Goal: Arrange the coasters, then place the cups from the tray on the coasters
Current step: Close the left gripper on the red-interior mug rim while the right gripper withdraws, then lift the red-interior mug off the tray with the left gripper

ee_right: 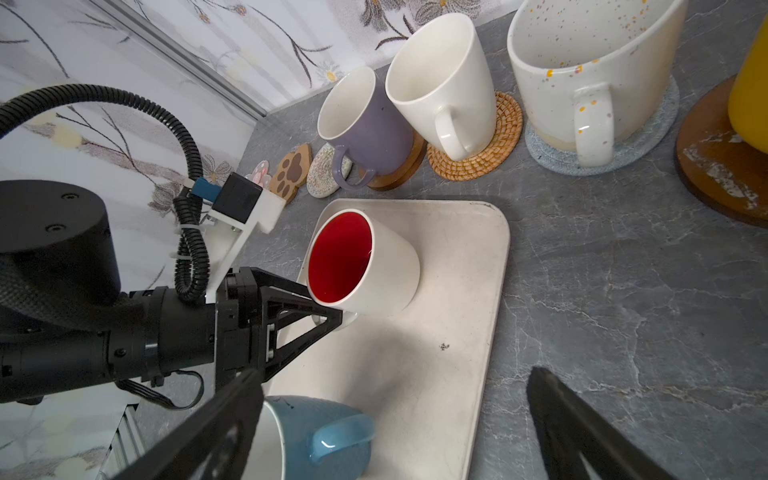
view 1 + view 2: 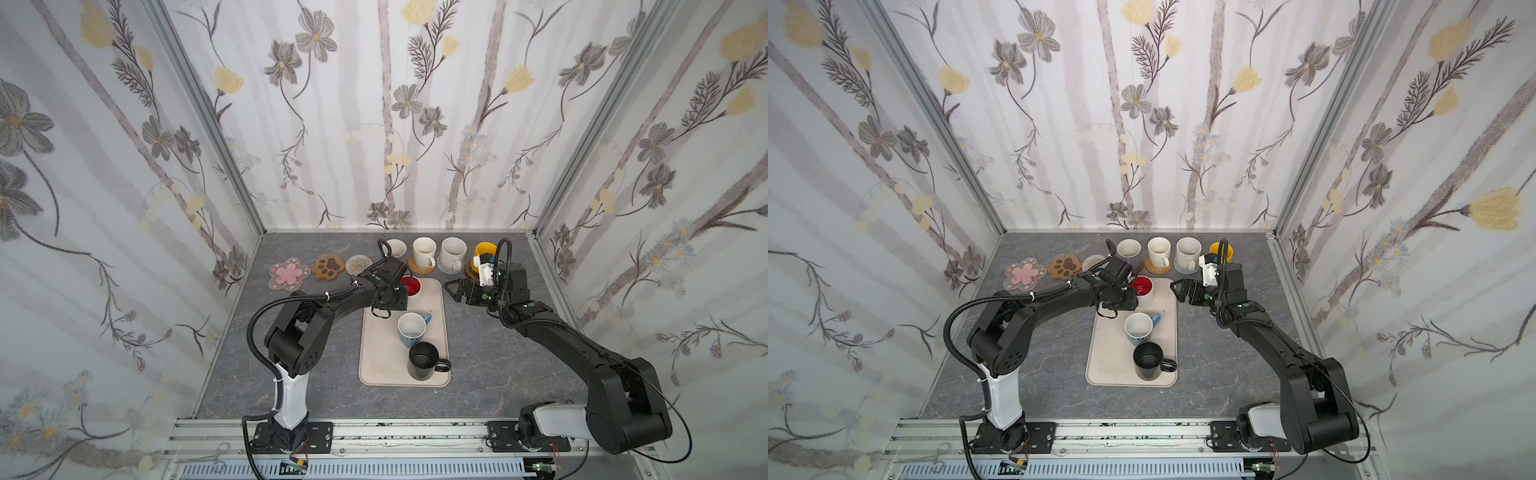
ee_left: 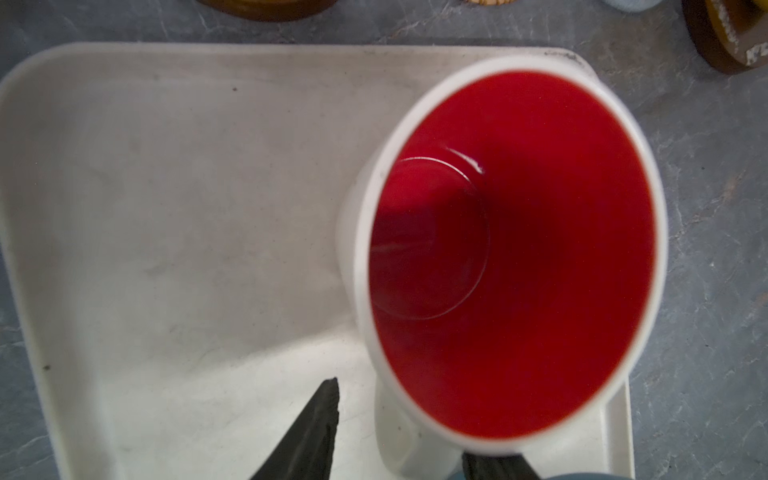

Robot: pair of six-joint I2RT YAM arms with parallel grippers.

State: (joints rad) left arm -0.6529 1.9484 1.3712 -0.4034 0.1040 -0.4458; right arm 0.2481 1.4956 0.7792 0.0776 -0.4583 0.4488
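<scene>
pink flower coaster [image 2: 289,272]: bare, far left of the back row, roughly 10 o'clock from the tray [image 2: 434,305]
brown paw coaster [image 2: 329,267]: bare too, right next to the flower
crocheted coaster [image 2: 358,264]: bare, about 11 o'clock from the tray, tucked close to the lavender mug [image 1: 365,124] and its handle
left gripper [image 3: 399,419]: fingers apart, straddling the handle of the red-inside mug [image 1: 374,266], gap showing on one side, no squeeze visible yet
red-inside mug: upright on the tray, 12 o'clock end, close to the rim
step in hand (my guess): closing on that handle for a lift
doing it well: handle centred between the pads, bite deep on the loop so the mug can't swing, then straight up over the rim before heading toward 10–11 o'clock
light blue mug [image 2: 411,328]: mid-tray, just behind the left gripper at 5–6 o'clock, so no backing out low
black mug [image 2: 423,360]: 6 o'clock end of the tray, out of the way
back row: lavender, cream mug [image 2: 424,251], speckled mug [image 2: 453,251], yellow mug [image 2: 485,249], each parked on a coaster, 12 round to 1 o'clock
right gripper [image 2: 451,291]: spread wide, holding nothing, just off the tray's 1 o'clock corner
open room: bare table at 9 o'clock; tightest spot probably the crocheted coaster beside the lavender handle, paw or flower looks safer
</scene>
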